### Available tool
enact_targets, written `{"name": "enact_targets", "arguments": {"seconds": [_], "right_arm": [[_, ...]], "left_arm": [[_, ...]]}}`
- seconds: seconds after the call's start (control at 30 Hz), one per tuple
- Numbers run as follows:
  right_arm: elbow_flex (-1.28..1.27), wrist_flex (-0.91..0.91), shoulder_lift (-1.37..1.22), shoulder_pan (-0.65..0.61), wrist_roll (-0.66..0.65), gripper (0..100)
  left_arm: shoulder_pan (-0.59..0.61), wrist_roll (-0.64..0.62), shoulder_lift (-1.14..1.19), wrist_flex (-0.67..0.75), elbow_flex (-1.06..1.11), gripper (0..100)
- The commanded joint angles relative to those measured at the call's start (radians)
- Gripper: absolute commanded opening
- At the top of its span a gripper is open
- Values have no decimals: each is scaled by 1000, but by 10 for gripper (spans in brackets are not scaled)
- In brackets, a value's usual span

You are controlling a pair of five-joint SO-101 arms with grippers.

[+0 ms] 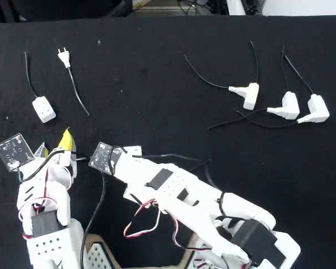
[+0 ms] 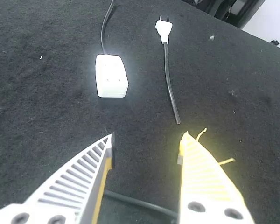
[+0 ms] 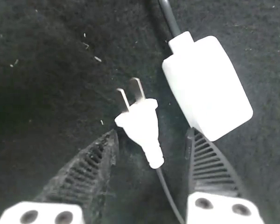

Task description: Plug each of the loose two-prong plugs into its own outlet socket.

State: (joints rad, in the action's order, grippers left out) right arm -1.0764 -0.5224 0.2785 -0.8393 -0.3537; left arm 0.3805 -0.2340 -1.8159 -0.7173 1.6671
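A white outlet socket (image 2: 111, 75) on a black cord lies on the black table, with a loose round-pin plug (image 2: 163, 27) and its cord beside it. Both lie ahead of my left gripper (image 2: 147, 137), which is open and holds nothing. In the high view they are the socket (image 1: 43, 109) and the plug (image 1: 63, 55), beyond the left gripper (image 1: 55, 143). My right gripper (image 3: 151, 135) is open over a flat-prong white plug (image 3: 137, 119), which lies between its fingers. A second white socket block (image 3: 207, 86) (image 1: 130, 152) lies right beside that plug, under the right gripper.
Three white plug-and-socket pairs with black cords lie at the far right (image 1: 246, 94), (image 1: 288, 106), (image 1: 316, 109). The table's far edge (image 1: 168, 15) runs along the top. Loose cables trail beside the right arm (image 1: 173, 157).
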Motion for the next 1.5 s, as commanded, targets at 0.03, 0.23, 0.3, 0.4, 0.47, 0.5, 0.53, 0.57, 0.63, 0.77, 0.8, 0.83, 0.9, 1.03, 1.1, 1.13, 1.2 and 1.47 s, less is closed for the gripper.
{"name": "enact_targets", "arguments": {"seconds": [0.03, 0.23, 0.3, 0.4, 0.47, 0.5, 0.53, 0.57, 0.63, 0.77, 0.8, 0.83, 0.9, 1.03, 1.1, 1.13, 1.2, 1.47], "right_arm": [[36, -3, 13, -3, -69, 138], [36, 5, 33, 43, -60, 15], [38, -28, 77, 58, -60, 11], [38, -127, 197, 61, -14, 10], [45, -213, 263, 77, 57, 10], [51, -252, 285, 92, 81, 10], [65, -282, 289, 115, 100, 10], [85, -308, 283, 140, 115, 10], [120, -334, 246, 187, 133, 10], [166, -333, 93, 163, 130, 11], [182, -330, 48, 135, 130, 11], [194, -319, 4, 107, 130, 11], [223, -296, -74, 72, 137, 11], [295, -295, -189, 68, 138, 12], [326, -319, -220, 68, 138, 13], [337, -328, -231, 68, 140, 13], [349, -333, -237, 66, 153, 13], [355, -327, -237, 61, 187, 132]], "left_arm": [[-10, -12, -8, 15, -38, 234], [-10, -12, -8, 15, -38, 234], [-10, -12, -8, 15, -38, 234], [-10, -12, -8, 15, -38, 234], [-10, -12, -8, 15, -38, 234], [-10, -12, -8, 15, -38, 234], [-10, -12, -8, 15, -38, 234], [-10, -12, -8, 15, -38, 234], [-10, -12, -8, 15, -38, 234], [-10, -12, -8, 15, -38, 234], [-10, -12, -8, 15, -38, 234], [-10, -12, -8, 15, -38, 234], [-8, -12, -8, 15, -38, 234], [-7, -12, -8, 15, -38, 234], [-8, -12, -8, 15, -38, 234], [-8, -12, -8, 15, -38, 234], [-10, -12, -8, 15, -38, 234], [-10, -12, -8, 15, -38, 234]]}}
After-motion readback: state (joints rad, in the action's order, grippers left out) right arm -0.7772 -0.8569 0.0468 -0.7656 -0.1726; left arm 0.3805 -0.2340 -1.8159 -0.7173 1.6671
